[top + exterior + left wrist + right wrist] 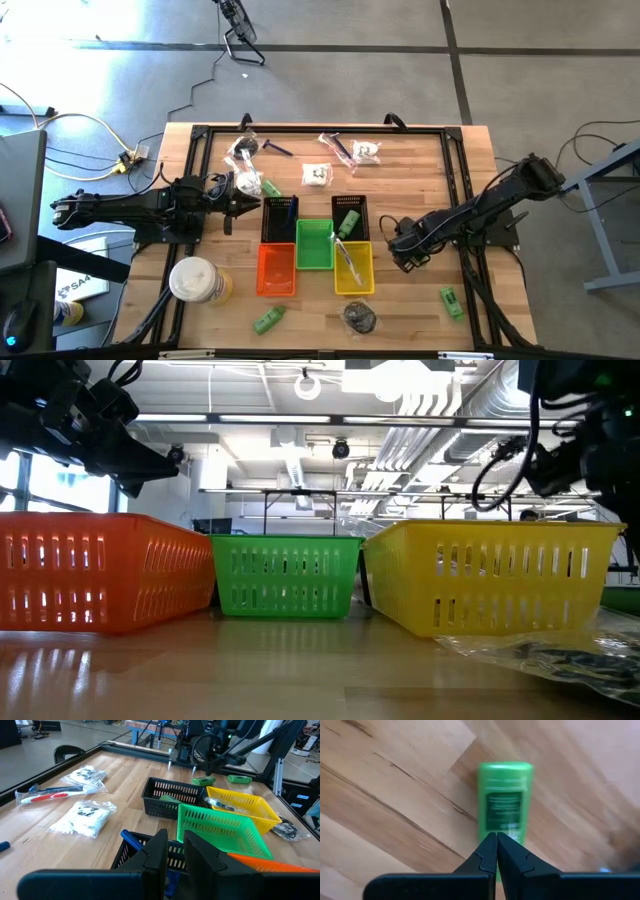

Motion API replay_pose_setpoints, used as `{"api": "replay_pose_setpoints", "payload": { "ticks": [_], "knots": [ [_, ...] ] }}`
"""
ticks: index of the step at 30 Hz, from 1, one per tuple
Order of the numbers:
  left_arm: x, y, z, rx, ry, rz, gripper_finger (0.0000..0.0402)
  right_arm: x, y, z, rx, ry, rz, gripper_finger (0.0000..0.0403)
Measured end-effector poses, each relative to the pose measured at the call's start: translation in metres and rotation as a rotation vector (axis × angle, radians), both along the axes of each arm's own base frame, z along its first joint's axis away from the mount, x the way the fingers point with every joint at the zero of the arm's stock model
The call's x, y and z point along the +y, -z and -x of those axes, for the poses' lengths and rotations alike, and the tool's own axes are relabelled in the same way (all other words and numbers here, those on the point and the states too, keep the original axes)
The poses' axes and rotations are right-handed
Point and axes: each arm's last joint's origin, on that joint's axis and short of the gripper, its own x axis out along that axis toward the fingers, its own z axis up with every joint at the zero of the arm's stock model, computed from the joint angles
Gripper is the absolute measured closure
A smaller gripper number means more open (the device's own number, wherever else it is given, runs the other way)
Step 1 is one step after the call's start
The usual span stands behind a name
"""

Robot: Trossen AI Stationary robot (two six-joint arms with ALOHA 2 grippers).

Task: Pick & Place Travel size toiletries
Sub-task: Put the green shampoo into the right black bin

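Note:
My right gripper (496, 836) points down over the bare wood just right of the yellow basket (353, 268), shut on nothing, with a small green tube (505, 800) below. In the left wrist view the same tube (202, 781) shows under that gripper. My left gripper (175, 845) waits level at the table's left side, by the black basket (279, 218), slightly open with nothing between its fingers. Other toiletries lie loose. A green tube (452, 300) is at the near right and another (268, 320) at the near edge. Clear-wrapped white pieces (317, 174) and a wrapped stick (338, 148) lie at the far side. My right gripper has nothing between its two shut fingers, coming from above and pointing down. The fingertips hide part of the green tube from the wrist view. The whole tube lies on the table below the fingertips.
Orange (276, 270), green (313, 243) and yellow baskets stand in a row near the middle, with two black baskets (350, 215) behind them. A round white-and-yellow container (193, 280) stands near left. A dark wrapped packet (360, 317) lies near the front edge.

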Motion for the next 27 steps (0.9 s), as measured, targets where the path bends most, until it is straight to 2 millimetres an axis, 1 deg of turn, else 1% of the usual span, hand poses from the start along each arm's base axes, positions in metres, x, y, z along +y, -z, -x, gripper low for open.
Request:
{"api": "replay_pose_setpoints", "payload": {
  "ticks": [3,5,12,16,18,20,27],
  "knots": [
    [0.000,0.000,0.000,0.000,0.000,0.000,0.0341,0.000,-0.015,-0.004,0.000,-0.004,0.046,0.0399],
    [0.000,0.000,0.000,0.000,0.000,0.000,0.0341,0.000,-0.021,-0.005,-0.008,-0.013,0.064,0.0399],
    [0.000,0.000,0.000,0.002,0.000,0.000,0.0341,0.001,-0.022,-0.007,-0.026,-0.092,0.066,0.0399],
    [0.000,0.001,0.000,0.007,0.000,0.001,0.0341,0.001,-0.022,-0.008,-0.033,-0.084,0.081,0.0382],
    [0.000,0.001,0.000,0.007,0.000,0.001,0.0341,0.001,-0.022,-0.008,-0.038,-0.084,0.078,0.0361],
    [0.000,0.001,0.000,0.007,0.000,0.001,0.0341,0.001,-0.022,-0.008,-0.041,-0.077,0.078,0.0330],
    [0.000,0.001,0.000,0.009,0.000,0.001,0.0341,0.000,-0.022,-0.009,-0.058,-0.076,0.121,0.0195]
  ]
}}
